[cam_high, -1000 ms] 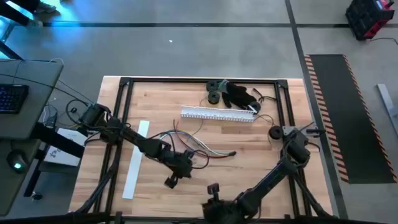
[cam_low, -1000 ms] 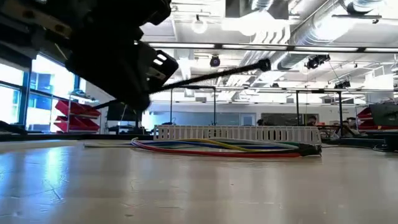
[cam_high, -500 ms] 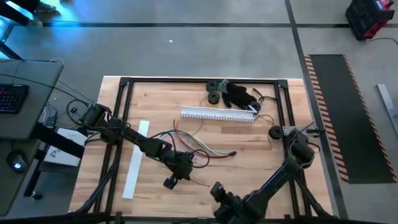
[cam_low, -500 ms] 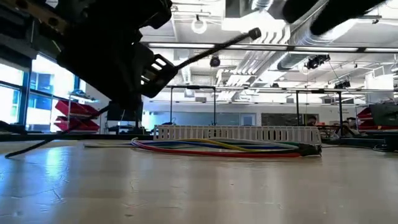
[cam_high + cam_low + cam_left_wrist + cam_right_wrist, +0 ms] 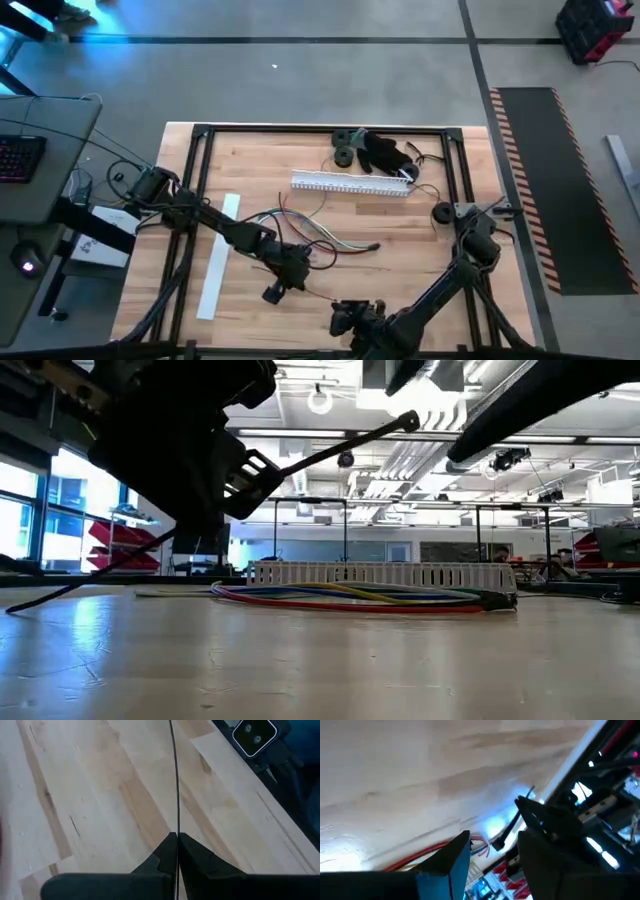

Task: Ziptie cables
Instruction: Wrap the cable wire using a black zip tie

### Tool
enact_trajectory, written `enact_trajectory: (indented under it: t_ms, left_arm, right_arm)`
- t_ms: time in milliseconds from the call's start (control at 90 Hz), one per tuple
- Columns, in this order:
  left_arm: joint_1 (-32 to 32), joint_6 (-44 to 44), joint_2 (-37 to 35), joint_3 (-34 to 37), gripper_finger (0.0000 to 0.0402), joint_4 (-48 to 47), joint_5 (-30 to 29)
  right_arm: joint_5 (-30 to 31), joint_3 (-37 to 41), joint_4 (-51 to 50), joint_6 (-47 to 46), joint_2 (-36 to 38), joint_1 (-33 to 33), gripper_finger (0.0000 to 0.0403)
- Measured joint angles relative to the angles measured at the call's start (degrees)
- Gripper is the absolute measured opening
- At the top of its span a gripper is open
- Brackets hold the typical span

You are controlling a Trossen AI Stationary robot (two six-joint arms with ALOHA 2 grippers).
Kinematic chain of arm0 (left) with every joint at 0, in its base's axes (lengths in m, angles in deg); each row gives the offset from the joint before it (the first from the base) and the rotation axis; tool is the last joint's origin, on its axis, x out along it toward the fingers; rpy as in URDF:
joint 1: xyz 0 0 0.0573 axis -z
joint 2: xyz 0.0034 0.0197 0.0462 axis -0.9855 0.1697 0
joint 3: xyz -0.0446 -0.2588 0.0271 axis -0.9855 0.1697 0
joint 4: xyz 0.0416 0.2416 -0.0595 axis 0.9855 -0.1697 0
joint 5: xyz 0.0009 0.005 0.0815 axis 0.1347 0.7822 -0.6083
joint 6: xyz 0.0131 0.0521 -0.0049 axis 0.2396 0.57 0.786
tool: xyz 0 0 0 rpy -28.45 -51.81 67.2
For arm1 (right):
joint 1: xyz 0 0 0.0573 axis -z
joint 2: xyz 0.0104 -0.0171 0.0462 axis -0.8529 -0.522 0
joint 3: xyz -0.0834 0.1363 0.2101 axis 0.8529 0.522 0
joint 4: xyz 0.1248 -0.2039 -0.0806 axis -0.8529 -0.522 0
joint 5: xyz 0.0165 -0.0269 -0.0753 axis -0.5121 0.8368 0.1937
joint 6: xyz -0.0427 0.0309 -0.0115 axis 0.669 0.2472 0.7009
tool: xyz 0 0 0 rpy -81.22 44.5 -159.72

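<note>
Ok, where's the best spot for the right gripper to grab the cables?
Probably the cables toward their right end, where the strands run together; the left end fans out in loops. They lie flat on the table, so come from above, jaws across the run. The right gripper is open at the near edge, while the left gripper is shut on the zip tie.

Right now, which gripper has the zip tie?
The left gripper, shut on the thin black zip tie. The right gripper is open, holding nothing.
</note>
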Motion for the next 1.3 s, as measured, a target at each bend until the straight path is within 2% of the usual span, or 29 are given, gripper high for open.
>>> enact_trajectory:
  t_ms: [278,722,822,944,1056,1300]
  left_arm:
    - [0.0,0.0,0.0,0.0,0.0000,0.0,0.0]
    - [0.0,0.0,0.0,0.0,0.0000,-0.1,-0.1]
    - [0.0,0.0,0.0,0.0,0.0000,-0.1,-0.1]
    - [0.0,0.0,0.0,0.0,0.0000,0.3,-1.1]
    - [0.0,0.0,0.0,0.0,0.0007,1.0,-3.8]
    - [0.1,2.6,0.0,0.0,0.0047,1.4,-6.3]
  right_arm:
    - [0.1,0.0,1.9,4.2,0.0,1.1,0.0099]
    - [-0.1,0.0,1.9,4.0,0.0,1.2,0.0009]
    - [-0.4,0.0,1.9,1.2,0.0,1.4,0.0004]
    - [-1.3,0.0,1.9,-5.8,0.0,1.7,0.0001]
    - [-5.0,0.0,1.9,-15.5,0.0,2.2,0.0001]
    - [-22.8,0.0,3.0,-55.4,0.0,5.6,0.0000]
